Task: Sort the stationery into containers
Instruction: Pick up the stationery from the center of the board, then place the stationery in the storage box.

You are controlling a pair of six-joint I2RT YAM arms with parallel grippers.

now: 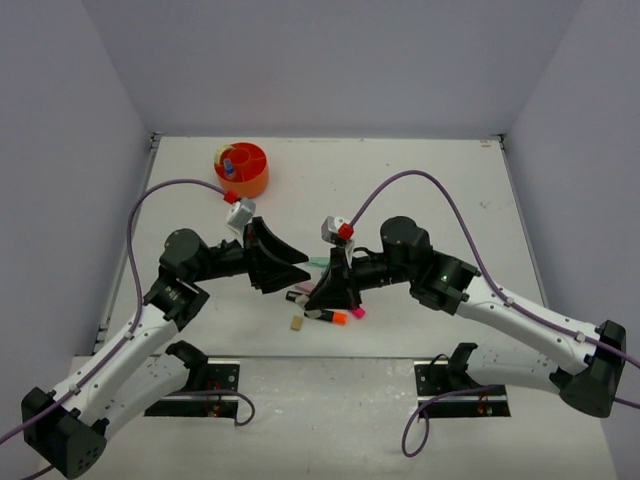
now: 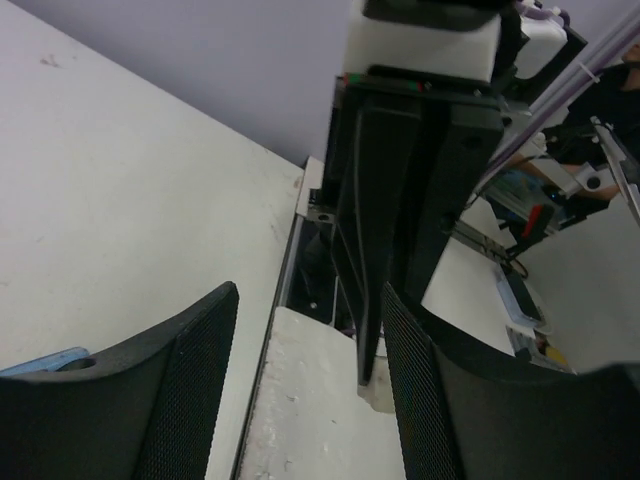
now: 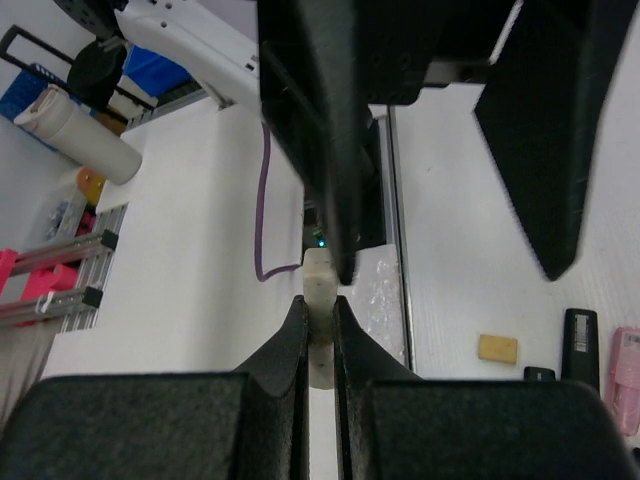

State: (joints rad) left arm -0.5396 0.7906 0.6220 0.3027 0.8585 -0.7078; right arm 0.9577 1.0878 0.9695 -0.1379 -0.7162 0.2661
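Note:
My right gripper (image 3: 318,300) is shut on a small off-white speckled block (image 3: 318,282), held above the table; it shows mid-table in the top view (image 1: 320,296). My left gripper (image 2: 305,385) is open and empty, its fingers (image 3: 540,130) facing the right gripper, close to the block (image 1: 297,276). The round orange organiser (image 1: 252,183) stands at the back left with a blue-capped bottle (image 1: 229,166) inside. On the table under the grippers lie a tan eraser (image 1: 297,322), a black highlighter (image 1: 297,296), an orange-ended one (image 1: 336,317), a pink end (image 1: 357,312) and a mint piece (image 1: 318,262).
The right wrist view shows the tan eraser (image 3: 497,347), a black highlighter (image 3: 578,345) and a pink piece (image 3: 627,378) on the table to the right. A pale blue piece (image 2: 45,362) peeks behind my left finger. Grey walls enclose the table on three sides.

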